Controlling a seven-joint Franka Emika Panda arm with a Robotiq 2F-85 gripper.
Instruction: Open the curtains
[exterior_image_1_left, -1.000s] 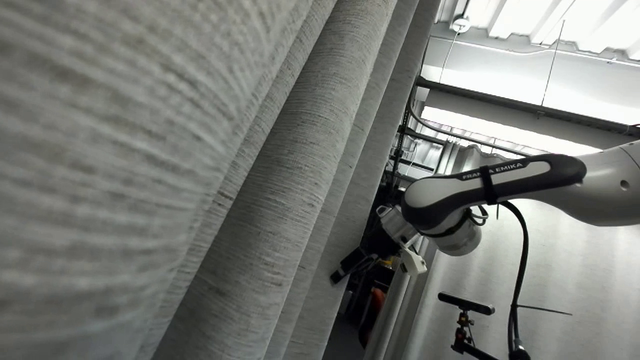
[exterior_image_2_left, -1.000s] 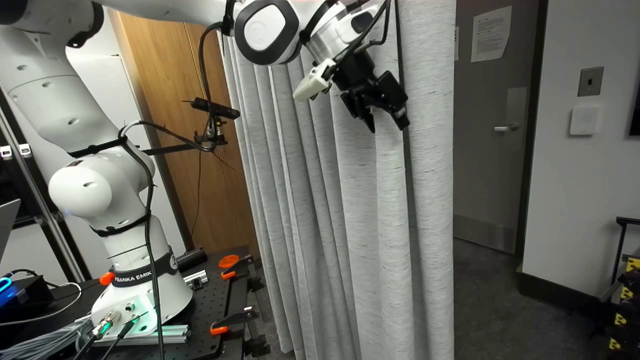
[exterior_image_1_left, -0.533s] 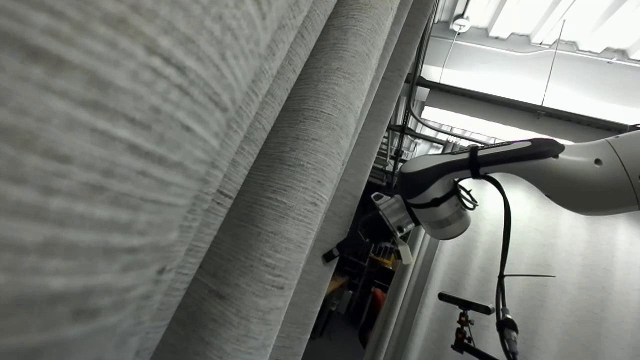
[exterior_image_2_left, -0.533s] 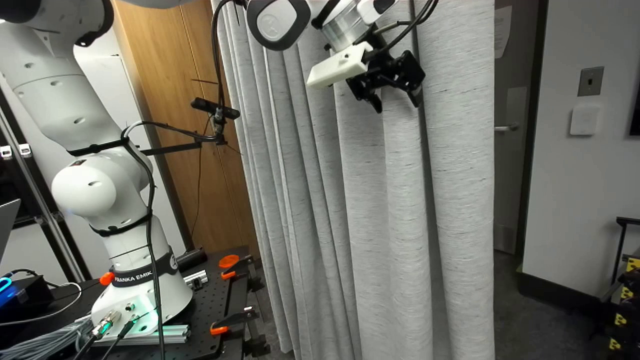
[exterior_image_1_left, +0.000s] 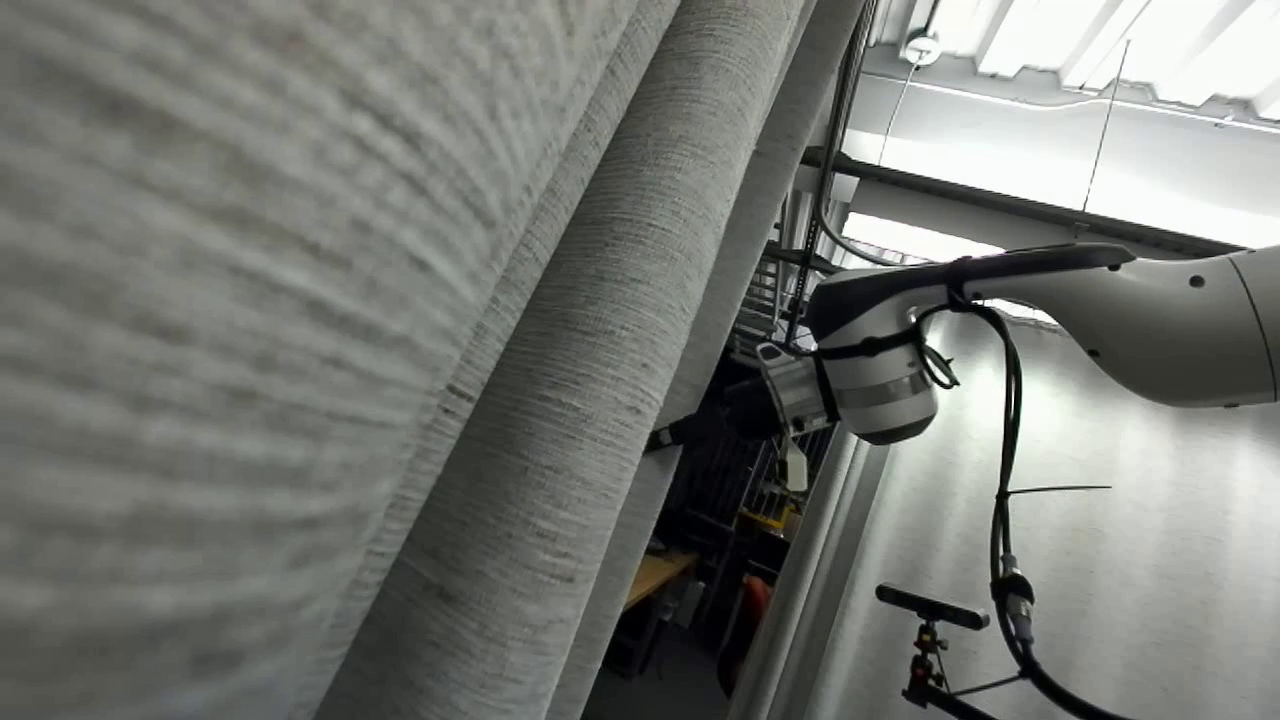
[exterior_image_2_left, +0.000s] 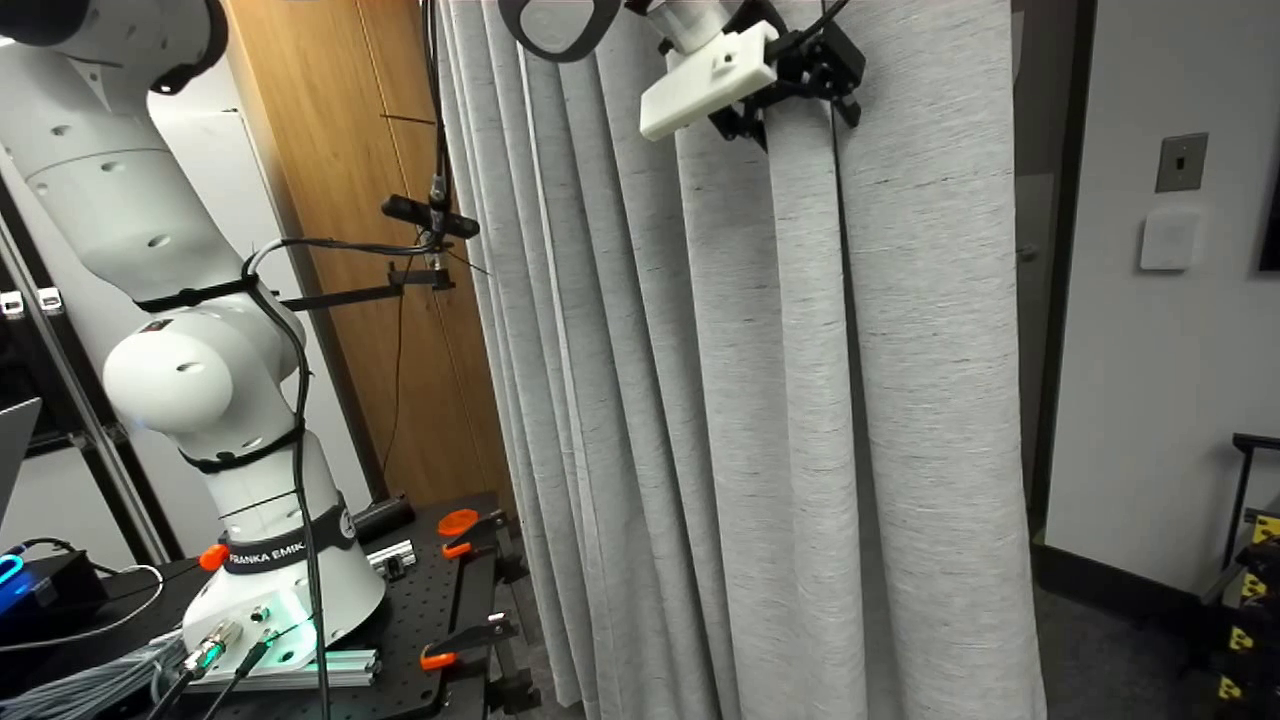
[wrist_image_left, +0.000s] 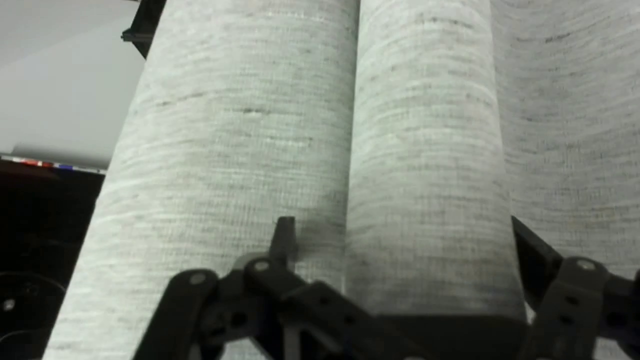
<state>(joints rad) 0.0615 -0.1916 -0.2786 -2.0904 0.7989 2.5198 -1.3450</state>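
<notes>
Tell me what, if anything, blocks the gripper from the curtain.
Nothing visible does: in the wrist view, the open gripper straddles a fold of the curtain, with no other object between its jaws and the fabric.

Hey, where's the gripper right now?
In the wrist view, the gripper is at the bottom, right of centre, its open fingers either side of one fold of the grey curtain.

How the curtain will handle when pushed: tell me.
The curtain, hanging in long soft folds, will likely flop aside rather than resist. Far larger than the gripper, it may feel heavy overall. Its textured weave suggests little slipping.
</notes>
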